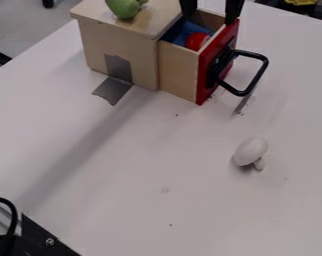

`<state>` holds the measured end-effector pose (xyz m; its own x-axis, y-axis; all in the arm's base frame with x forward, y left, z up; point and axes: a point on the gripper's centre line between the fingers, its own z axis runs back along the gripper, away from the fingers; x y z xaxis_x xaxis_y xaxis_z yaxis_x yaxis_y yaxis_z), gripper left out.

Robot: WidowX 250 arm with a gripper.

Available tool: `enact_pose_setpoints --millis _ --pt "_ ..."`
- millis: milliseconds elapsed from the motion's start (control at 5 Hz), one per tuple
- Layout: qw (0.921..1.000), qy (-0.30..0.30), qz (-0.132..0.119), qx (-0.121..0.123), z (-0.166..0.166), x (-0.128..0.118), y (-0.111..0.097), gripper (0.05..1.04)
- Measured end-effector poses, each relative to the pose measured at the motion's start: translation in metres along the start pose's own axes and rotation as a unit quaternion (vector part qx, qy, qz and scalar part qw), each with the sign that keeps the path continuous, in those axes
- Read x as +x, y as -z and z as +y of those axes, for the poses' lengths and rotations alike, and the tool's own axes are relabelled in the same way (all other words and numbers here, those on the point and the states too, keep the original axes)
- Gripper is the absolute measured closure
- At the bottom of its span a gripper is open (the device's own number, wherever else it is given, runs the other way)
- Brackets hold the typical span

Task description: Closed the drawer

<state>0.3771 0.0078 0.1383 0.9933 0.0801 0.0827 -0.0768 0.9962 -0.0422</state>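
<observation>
At the top edge, my gripper (209, 19) hangs over the drawer with its two black fingers spread apart. One finger is near the cabinet side of the drawer, the other by the top of the red front; whether either touches is unclear. The wooden drawer (178, 71) is pulled out to the right of its cabinet (133, 55). Its red front (205, 75) carries a black loop handle (255, 82). Inside the drawer lie something blue (182, 33) and a red round object (196, 41).
A green object (124, 7) sits on top of the cabinet. Grey tape (113, 90) runs from the cabinet wall onto the white table (123, 175). A white mushroom-shaped object (250, 151) lies at the right. Black hardware with a cable (47, 240) occupies the lower left corner.
</observation>
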Motion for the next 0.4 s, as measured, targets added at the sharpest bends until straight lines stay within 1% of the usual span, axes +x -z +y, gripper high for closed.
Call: enact_pose_setpoints --millis 200,400 --pt "0.9998 -0.001 0.018 0.001 0.001 -0.003 0.012 0.085" --pt "0.9996 0.013 0.023 -0.004 -0.022 -0.003 0.018 0.085"
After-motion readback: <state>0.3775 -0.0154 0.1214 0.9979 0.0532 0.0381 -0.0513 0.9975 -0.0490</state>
